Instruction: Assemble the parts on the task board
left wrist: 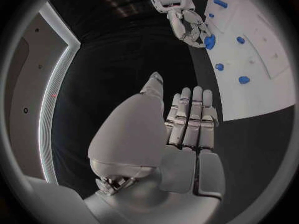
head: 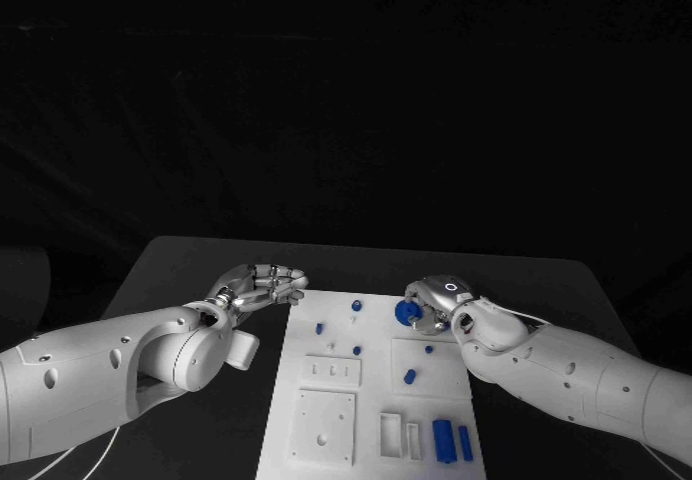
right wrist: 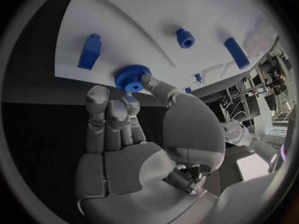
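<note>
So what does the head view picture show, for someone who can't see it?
The robot's right hand touches a round blue gear at the far end of the white task board. Its left hand hovers beside the board's far left corner, holding nothing, while other small blue parts sit on the board.

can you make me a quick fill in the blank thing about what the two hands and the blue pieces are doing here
1. The right hand touches a blue ____ at the far end of the white board.
2. The left hand holds ____, beside the board.
3. The table under the board is ____ in colour.

Missing words: gear; nothing; black
</note>
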Motion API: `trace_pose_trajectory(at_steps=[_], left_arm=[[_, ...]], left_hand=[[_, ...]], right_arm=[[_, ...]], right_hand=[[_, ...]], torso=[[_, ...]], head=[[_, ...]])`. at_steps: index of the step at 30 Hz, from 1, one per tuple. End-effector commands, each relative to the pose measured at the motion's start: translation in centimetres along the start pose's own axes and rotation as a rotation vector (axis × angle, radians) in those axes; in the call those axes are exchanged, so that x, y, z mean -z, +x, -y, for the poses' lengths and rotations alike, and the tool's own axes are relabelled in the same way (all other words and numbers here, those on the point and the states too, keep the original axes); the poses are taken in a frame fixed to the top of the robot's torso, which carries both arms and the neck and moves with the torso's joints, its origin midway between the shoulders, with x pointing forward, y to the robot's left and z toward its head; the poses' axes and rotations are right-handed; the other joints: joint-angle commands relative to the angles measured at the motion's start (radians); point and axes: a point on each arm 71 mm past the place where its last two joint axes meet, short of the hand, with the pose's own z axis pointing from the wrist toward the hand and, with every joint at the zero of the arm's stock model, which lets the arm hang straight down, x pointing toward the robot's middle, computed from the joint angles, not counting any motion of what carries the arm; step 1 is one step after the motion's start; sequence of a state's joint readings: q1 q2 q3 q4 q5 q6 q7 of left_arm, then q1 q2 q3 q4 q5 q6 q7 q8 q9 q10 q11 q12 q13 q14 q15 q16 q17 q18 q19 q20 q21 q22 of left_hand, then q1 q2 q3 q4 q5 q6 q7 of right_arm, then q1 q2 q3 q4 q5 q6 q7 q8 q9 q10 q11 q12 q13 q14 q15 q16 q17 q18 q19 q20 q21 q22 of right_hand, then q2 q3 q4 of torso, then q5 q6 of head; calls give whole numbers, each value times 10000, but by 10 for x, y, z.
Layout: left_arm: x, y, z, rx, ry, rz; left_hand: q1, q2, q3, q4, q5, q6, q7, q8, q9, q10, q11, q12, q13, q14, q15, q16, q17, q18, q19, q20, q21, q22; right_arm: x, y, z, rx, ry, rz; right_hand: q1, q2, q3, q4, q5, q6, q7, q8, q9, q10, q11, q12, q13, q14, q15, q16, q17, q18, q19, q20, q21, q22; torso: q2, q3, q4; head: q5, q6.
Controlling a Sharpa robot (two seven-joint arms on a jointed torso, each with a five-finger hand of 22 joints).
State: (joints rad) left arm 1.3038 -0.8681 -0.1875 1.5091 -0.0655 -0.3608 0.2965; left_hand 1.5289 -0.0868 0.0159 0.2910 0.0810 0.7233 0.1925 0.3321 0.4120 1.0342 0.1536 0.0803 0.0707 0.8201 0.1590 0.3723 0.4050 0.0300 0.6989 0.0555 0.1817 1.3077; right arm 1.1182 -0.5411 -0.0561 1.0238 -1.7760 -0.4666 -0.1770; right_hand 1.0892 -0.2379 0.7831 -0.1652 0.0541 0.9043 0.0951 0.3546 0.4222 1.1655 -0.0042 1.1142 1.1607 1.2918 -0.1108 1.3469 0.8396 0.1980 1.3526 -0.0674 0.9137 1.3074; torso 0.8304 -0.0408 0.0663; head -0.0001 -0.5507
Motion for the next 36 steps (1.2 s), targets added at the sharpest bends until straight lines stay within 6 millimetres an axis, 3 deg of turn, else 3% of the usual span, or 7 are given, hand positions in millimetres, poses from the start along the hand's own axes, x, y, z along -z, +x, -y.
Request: trace_pose_trajectory(at_steps=[1, 6, 15, 21, 25, 28, 36], left_arm=[[0, 2, 2, -14, 107, -128], [0, 2, 2, -14, 115, -126], [0, 1, 3, -21, 134, -103], [0, 2, 4, -18, 158, -123], [0, 2, 4, -20, 155, -117], [-1, 3, 4, -21, 171, -131], [-2, 5, 6, -6, 212, -201]], left_hand=[[22, 11, -46, -10, -36, 7, -22, -69, -14, -28, -13, -65, -14, 14, 8, 43, -14, 163, -16, 29, -34, 207], [25, 9, -45, -12, -37, 7, -24, -71, -16, -31, -14, -70, -15, 15, 7, 44, -15, 163, -17, 28, -34, 207], [30, 8, -44, -14, -37, 6, -29, -74, -18, -38, -18, -77, -17, 15, 7, 45, -15, 164, -15, 28, -35, 207], [31, 6, -43, -14, -38, 7, -33, -76, -19, -40, -20, -80, -17, 15, 10, 46, -16, 165, -14, 28, -34, 207], [32, 6, -42, -13, -38, 7, -35, -77, -21, -41, -21, -82, -17, 16, 10, 46, -16, 166, -13, 28, -34, 207], [30, 4, -43, -12, -38, 7, -34, -78, -21, -41, -18, -84, -17, 16, 11, 47, -17, 166, -12, 29, -34, 207], [29, 6, -42, -11, -38, 7, -34, -81, -23, -43, -13, -87, -17, 17, 16, 48, -17, 167, -10, 30, -34, 207]], right_arm=[[0, -3, -6, 417, -15, 3], [-2, -13, -14, 548, -187, 438], [-3, -29, -36, 478, -619, 1036], [-4, -33, -58, 451, -1030, 1199], [-6, -34, -75, 322, -1343, 1213], [-9, -34, -84, 272, -1495, 1199], [-14, -33, -103, 233, -1757, 1081]], right_hand=[[-87, -19, 50, 45, -23, 843, 67, -1, 249, 26, -61, 60, -20, 2, -72, -54, 34, 638, 23, -26, 68, 202], [-103, -83, 68, 77, -26, 868, 54, 4, 265, 45, -74, 69, -28, 9, -83, -50, 62, 638, 36, -38, 95, 200], [-19, -327, 209, 146, -12, 925, 37, 3, 303, 66, -87, 63, -64, 17, -92, -85, 114, 638, 9, -21, 140, 192], [-21, -414, 243, 215, -20, 942, 36, -4, 317, 72, -90, 55, -83, 23, -93, -108, 131, 638, 4, -10, 156, 186], [-29, -442, 251, 252, -24, 944, 35, -9, 322, 76, -91, 54, -89, 28, -94, -114, 139, 638, 6, -8, 163, 184], [-28, -446, 253, 256, -24, 944, 35, -10, 322, 77, -91, 54, -91, 29, -95, -115, 141, 638, 6, -8, 164, 183], [-26, -445, 258, 269, -25, 941, 35, -14, 324, 77, -91, 53, -93, 29, -96, -119, 144, 638, 6, -9, 166, 181]], torso=[[3, 1, -3], [7, 3, -9], [12, -7, 6], [17, -19, 9], [25, -6, 16], [26, 0, 5], [24, -35, 31]], head=[[5, 35], [1, 127], [129, 271], [149, 239], [256, 225], [248, 225], [309, 174]])
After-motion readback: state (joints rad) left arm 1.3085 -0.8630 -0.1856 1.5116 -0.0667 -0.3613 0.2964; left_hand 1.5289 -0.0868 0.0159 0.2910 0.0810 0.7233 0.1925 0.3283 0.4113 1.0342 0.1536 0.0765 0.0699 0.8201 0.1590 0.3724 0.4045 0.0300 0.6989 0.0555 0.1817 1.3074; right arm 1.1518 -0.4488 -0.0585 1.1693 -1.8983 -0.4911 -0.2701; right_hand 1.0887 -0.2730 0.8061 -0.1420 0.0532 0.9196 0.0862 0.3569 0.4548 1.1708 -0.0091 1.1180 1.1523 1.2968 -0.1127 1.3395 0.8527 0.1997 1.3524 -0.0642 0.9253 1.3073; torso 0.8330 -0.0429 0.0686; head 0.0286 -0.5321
